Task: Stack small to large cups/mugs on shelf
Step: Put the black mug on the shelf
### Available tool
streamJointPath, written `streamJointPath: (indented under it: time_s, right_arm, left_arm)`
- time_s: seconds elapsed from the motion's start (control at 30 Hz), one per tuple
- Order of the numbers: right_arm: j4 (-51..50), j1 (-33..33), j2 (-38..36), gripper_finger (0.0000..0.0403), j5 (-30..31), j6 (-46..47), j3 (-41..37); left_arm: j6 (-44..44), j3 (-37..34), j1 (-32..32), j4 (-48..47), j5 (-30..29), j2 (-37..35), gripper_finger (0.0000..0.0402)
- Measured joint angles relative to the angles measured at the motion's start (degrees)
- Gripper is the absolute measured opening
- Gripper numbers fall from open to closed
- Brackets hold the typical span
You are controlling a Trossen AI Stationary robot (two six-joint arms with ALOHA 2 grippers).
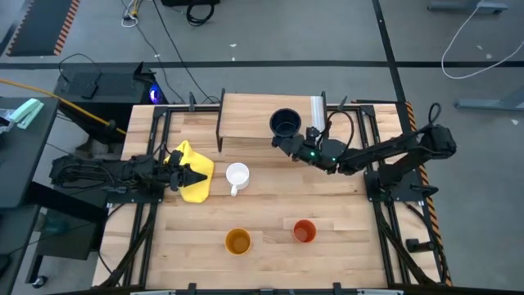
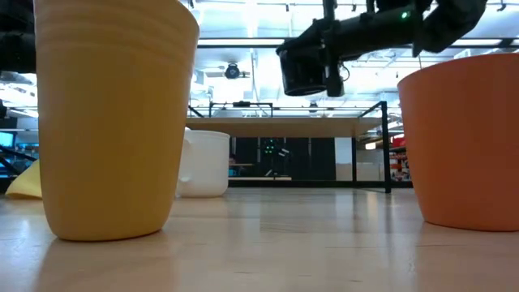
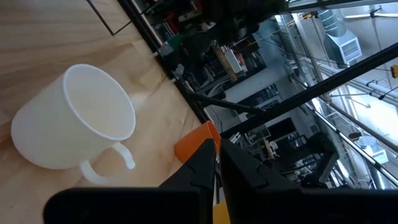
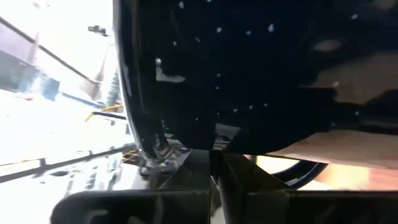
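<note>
Holding dark mug (image 1: 284, 124) above shelf (image 1: 246, 117): right hand (image 1: 282, 141).

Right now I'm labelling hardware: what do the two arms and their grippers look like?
Both arms are black and jointed, with black cables looped along them. The right arm shows a small green light near the right gripper. The left gripper has dark, tapering fingers.

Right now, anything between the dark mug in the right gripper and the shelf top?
Nothing visible. The right gripper holds the dark mug by its handle, in the air over the shelf; low view shows it clear above the plank. The shelf top below looks bare; the ribbed strip lies beside it.
</note>
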Motion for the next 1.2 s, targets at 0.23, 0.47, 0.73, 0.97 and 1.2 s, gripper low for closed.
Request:
streamJointPath:
  time_s: [0.23, 0.47, 0.73, 0.97, 1.2]
  right_arm:
    - [2.2, -3.2, 2.1, 0.0011, -2.4, 1.1, 0.0]
    - [9.2, -4.3, 1.6, 0.0011, -1.1, 4.9, -6.6]
    - [12.4, -3.3, -4.3, 0.0011, 3.6, 1.3, -12.0]
    - [8.0, -4.7, -5.9, 0.0011, 3.2, 2.3, -12.3]
    - [5.8, -6.8, -5.9, 0.0011, -0.1, 2.5, -12.3]
  left_arm:
    - [0.0, 0.0, 0.0, 0.0, 1.1, 0.0, 0.0021]
    - [0.0, 0.0, 0.0, 0.0, 1.1, 0.0, 0.0029]
    - [0.4, 0.0, 0.0, 0.0, 1.1, 0.0, 0.0022]
    - [0.4, 0.0, 0.0, 0.0, 1.1, 0.0, 0.0026]
    - [0.4, 0.0, 0.0, 0.0, 1.1, 0.0, 0.0026]
